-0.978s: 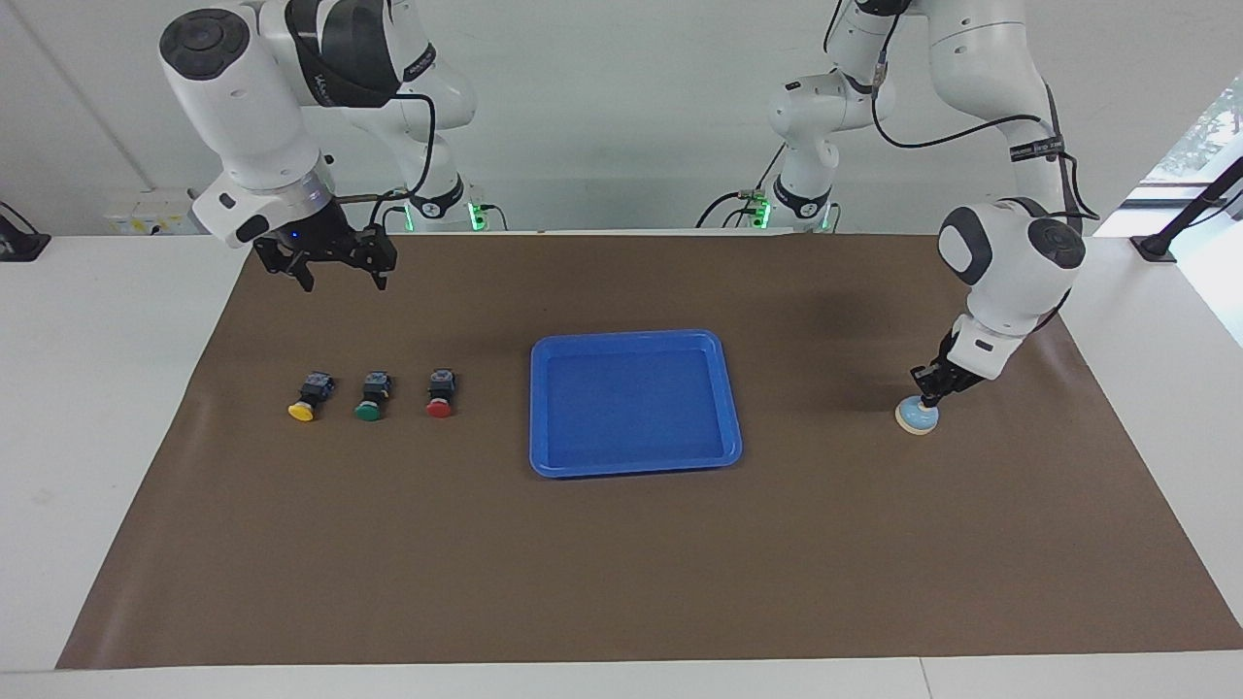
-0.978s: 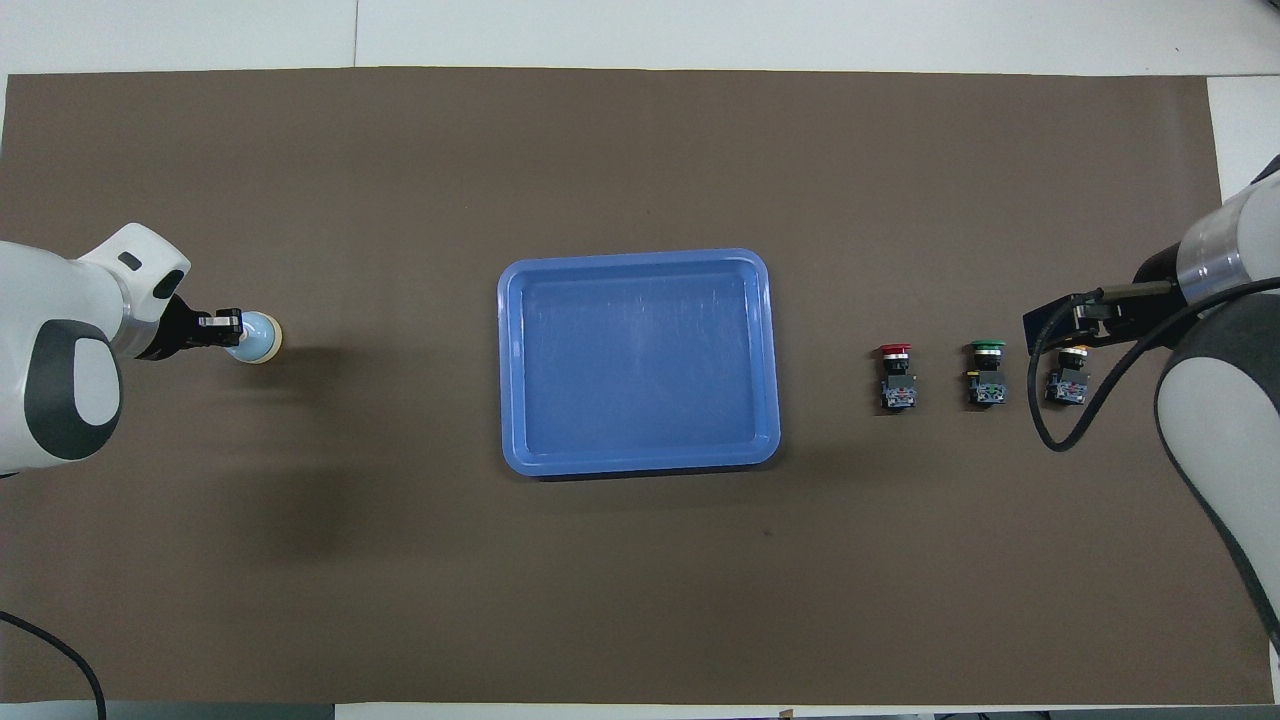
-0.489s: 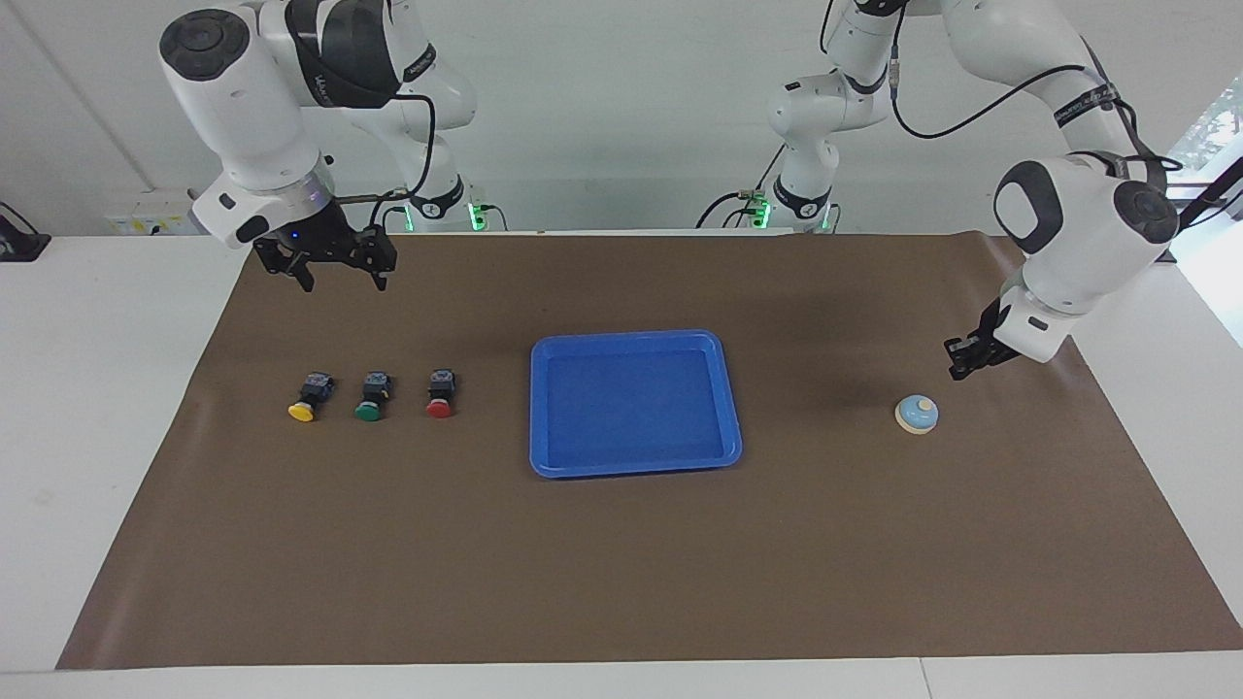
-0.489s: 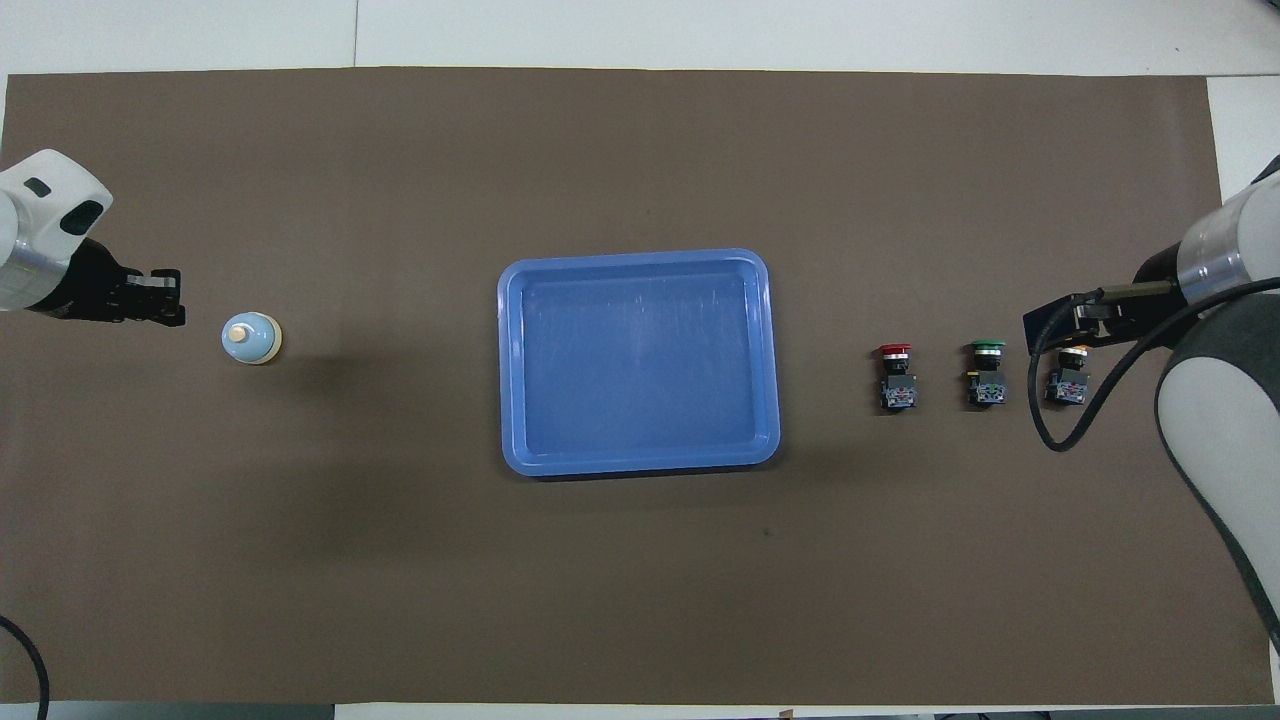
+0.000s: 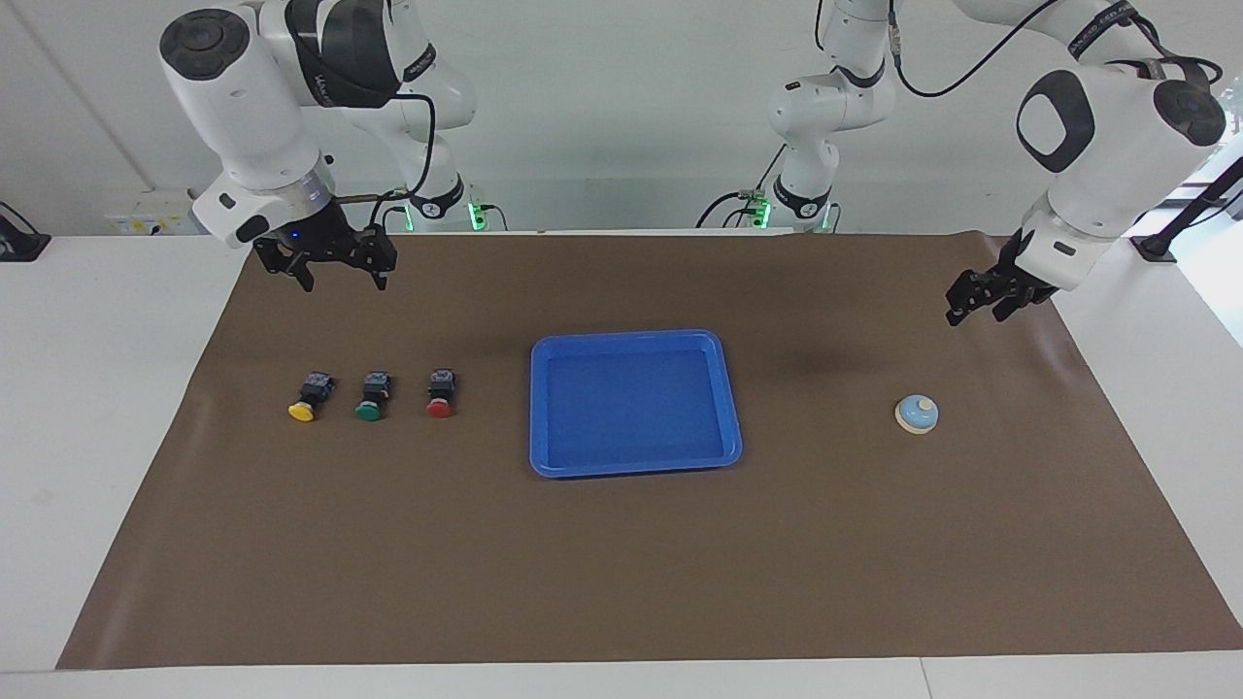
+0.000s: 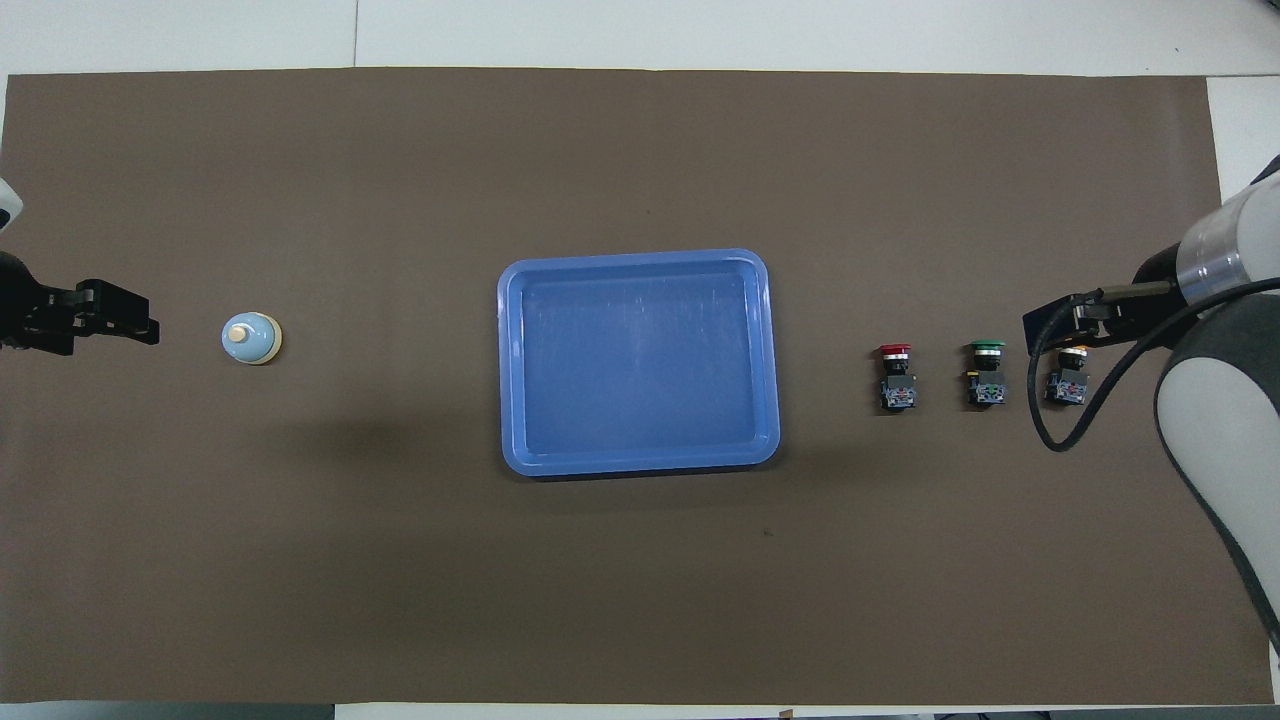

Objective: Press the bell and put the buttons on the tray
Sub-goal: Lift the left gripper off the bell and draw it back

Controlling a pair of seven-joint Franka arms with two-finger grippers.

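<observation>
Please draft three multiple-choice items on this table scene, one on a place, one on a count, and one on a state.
1. Where does the bell stand?
A. On the mat, toward the left arm's end of the table
B. Inside the tray
C. Among the buttons

2. How many buttons lie on the mat?
A. One
B. Three
C. Five

3. What does the tray hold?
A. The red button
B. The bell
C. Nothing

Answers:
1. A: the bell sits alone on the mat, apart from the tray, with the left pincer raised in the air near it.
2. B: one yellow, one green and one red cap lie in a row toward the right arm's end, where the right pincer waits above the mat.
3. C: only its bare blue floor shows in both views.
</observation>
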